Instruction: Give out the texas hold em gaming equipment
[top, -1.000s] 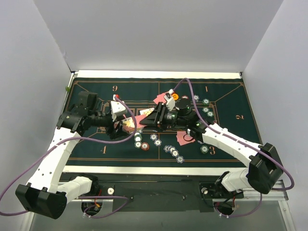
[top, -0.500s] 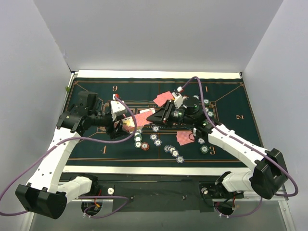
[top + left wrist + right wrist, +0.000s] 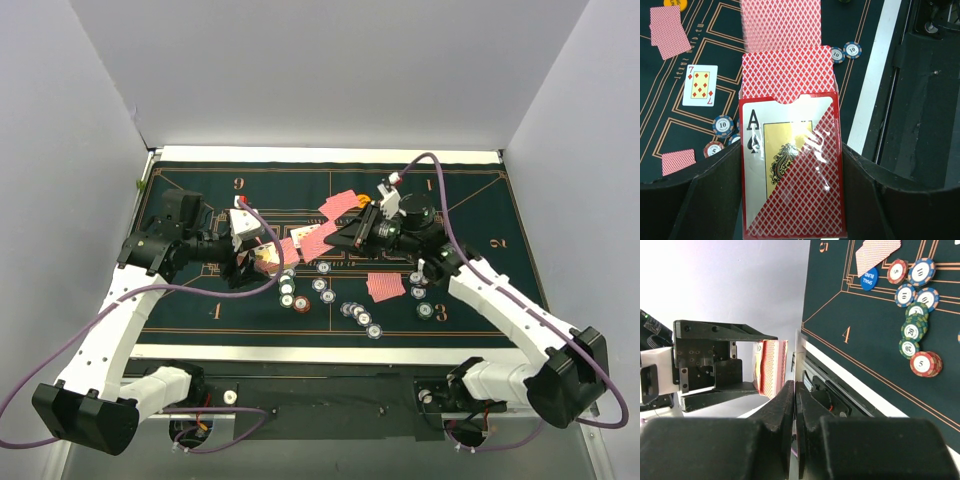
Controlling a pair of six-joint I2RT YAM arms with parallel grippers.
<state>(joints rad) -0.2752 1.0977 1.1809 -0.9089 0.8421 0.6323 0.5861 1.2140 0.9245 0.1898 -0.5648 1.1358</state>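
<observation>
My left gripper (image 3: 262,262) is shut on a red-backed deck of playing cards (image 3: 790,150) in a clear-wrapped box with an ace of spades on its face. In its wrist view the fingers (image 3: 715,180) flank the box. My right gripper (image 3: 338,239) is shut on a single red-backed card (image 3: 312,243), held just right of the deck. In the right wrist view that card shows edge-on between the closed jaws (image 3: 795,390). In the left wrist view the same card (image 3: 780,25) is blurred beyond the deck's top.
On the green felt mat (image 3: 180,200) lie face-down cards (image 3: 385,287) (image 3: 340,203), a face-up seven of diamonds (image 3: 700,85), chip clusters (image 3: 290,290) (image 3: 362,315) (image 3: 425,310), an orange disc (image 3: 675,4) and a blue small-blind disc (image 3: 869,278).
My right gripper has drawn back to the right, away from the deck, taking one red-backed card out with it. The left arm has stayed still.
</observation>
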